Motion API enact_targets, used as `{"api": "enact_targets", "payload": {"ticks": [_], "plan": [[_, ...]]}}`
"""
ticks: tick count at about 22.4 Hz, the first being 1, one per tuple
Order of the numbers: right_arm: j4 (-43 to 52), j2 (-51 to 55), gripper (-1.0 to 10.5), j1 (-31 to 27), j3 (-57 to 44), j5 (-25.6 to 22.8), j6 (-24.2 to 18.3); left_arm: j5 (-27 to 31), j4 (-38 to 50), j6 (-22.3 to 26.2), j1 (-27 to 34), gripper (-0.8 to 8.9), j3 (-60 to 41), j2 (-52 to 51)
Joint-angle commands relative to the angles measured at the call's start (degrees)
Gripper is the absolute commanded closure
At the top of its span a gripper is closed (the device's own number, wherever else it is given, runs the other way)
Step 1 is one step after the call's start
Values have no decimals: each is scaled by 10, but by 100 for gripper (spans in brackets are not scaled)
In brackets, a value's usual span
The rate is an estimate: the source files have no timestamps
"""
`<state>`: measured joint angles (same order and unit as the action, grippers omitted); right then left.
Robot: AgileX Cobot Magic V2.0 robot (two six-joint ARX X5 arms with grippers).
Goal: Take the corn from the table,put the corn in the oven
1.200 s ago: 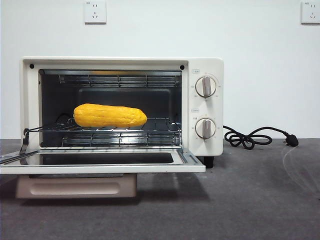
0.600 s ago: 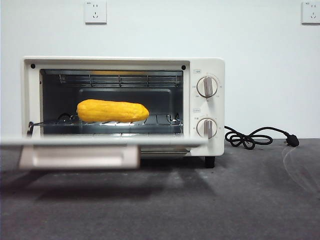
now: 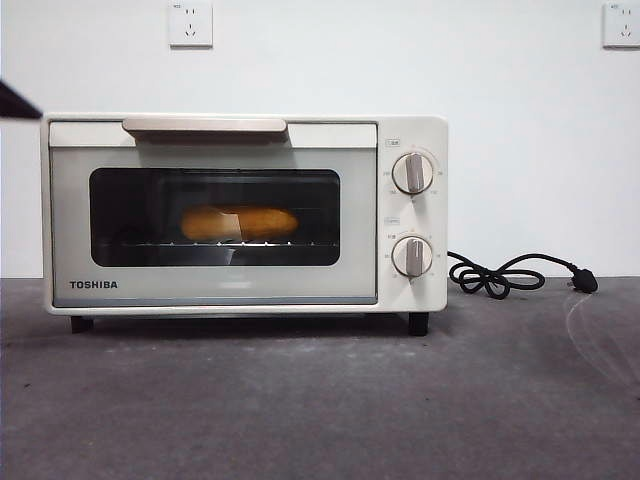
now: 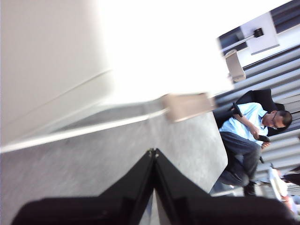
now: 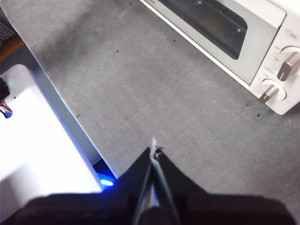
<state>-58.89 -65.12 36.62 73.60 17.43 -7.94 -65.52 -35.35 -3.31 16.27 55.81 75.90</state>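
Observation:
The corn (image 3: 240, 222) lies on the rack inside the oven (image 3: 220, 290), dim behind the dark glass of the shut door. The bar handle (image 3: 205, 125) sits along the door's top. My left gripper (image 4: 153, 151) is shut on nothing, close beside the oven's cream body (image 4: 47, 70); a black tip (image 3: 15, 100) at the left edge of the front view is probably this arm. My right gripper (image 5: 153, 151) is shut and holds nothing, hanging over the table (image 5: 140, 84) well in front of the oven (image 5: 262, 28).
Two round knobs (image 3: 413, 173) (image 3: 412, 256) sit on the oven's right panel. A black cord (image 3: 500, 275) with its plug lies on the table (image 3: 400, 400) to the oven's right. A white box with a blue light (image 5: 106, 182) stands at the table's edge.
The oven door has swung up from lying open to fully shut, so the corn now shows only through the glass. A black tip has appeared at the left edge.

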Motion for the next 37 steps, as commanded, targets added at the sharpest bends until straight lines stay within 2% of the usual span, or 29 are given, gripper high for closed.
{"api": "enact_targets", "payload": {"ticks": [1, 5, 13, 18, 21, 28, 37], "plan": [[10, -1, 956, 0, 2, 1, 5, -3, -7, -14, -6, 821, 0, -39], [27, -1, 955, 0, 2, 1, 12, 31, -40, -10, -23, 821, 0, -101], [63, -1, 956, 0, 2, -26, 28, 148, -108, -3, -66, 821, 0, -238], [79, -2, 955, 0, 2, -64, 51, 264, -141, -12, -87, 821, 0, -321], [88, -3, 955, 0, 2, -68, 63, 319, -149, -26, -94, 821, 0, -362], [92, -3, 951, 0, 2, -68, 63, 340, -149, -38, -95, 820, 0, -410], [93, -3, 947, 0, 2, -75, 75, 340, -159, -51, -95, 818, 0, -393]]}}
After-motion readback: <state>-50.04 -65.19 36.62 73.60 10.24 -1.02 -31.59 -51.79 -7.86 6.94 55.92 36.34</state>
